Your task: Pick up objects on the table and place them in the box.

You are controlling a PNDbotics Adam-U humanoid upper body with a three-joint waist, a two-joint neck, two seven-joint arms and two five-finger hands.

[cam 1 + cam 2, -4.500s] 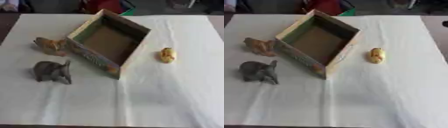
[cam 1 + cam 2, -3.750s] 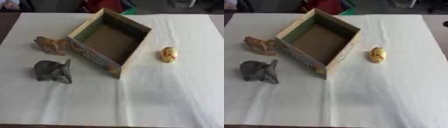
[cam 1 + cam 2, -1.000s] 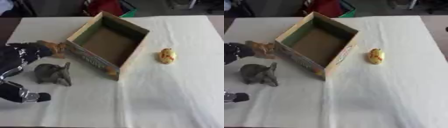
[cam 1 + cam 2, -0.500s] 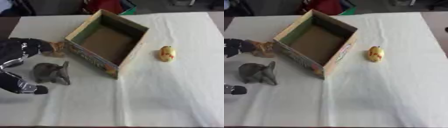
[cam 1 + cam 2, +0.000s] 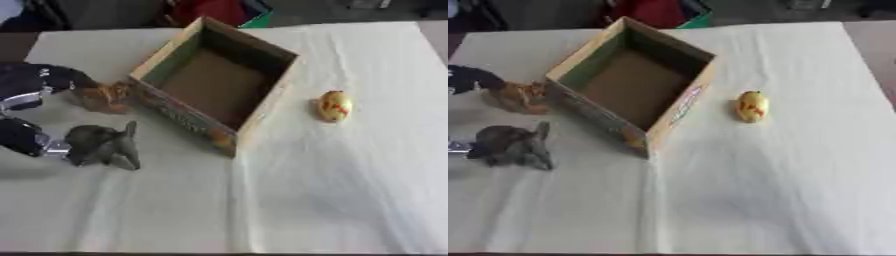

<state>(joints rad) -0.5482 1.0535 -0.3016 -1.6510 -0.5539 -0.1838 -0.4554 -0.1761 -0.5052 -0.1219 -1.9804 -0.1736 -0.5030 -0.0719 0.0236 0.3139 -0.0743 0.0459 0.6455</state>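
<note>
An open cardboard box [image 5: 263,106] stands askew at the upper middle of the white cloth, with nothing in it. A brown toy animal [image 5: 103,97] lies against its left wall. A grey toy elephant [image 5: 102,145] stands below that, apart from the box. A yellow egg-shaped toy [image 5: 334,106] lies to the box's right. My left hand [image 5: 35,84] reaches in from the left edge and is open. Its upper fingers arch beside the brown animal, and its lower part [image 5: 39,144] touches the elephant's rear. It holds nothing. My right hand shows in neither view.
The white cloth [image 5: 332,190] covers the table, wrinkled along a fold below the box. Red and green things [image 5: 223,10] sit beyond the far edge. Dark bare table [image 5: 13,45] shows at the upper left.
My left arm has come in from the left edge, where earlier nothing showed. Over the last second the hand's lower finger has drawn back to the grey elephant's rear. The toys and the box have not moved.
</note>
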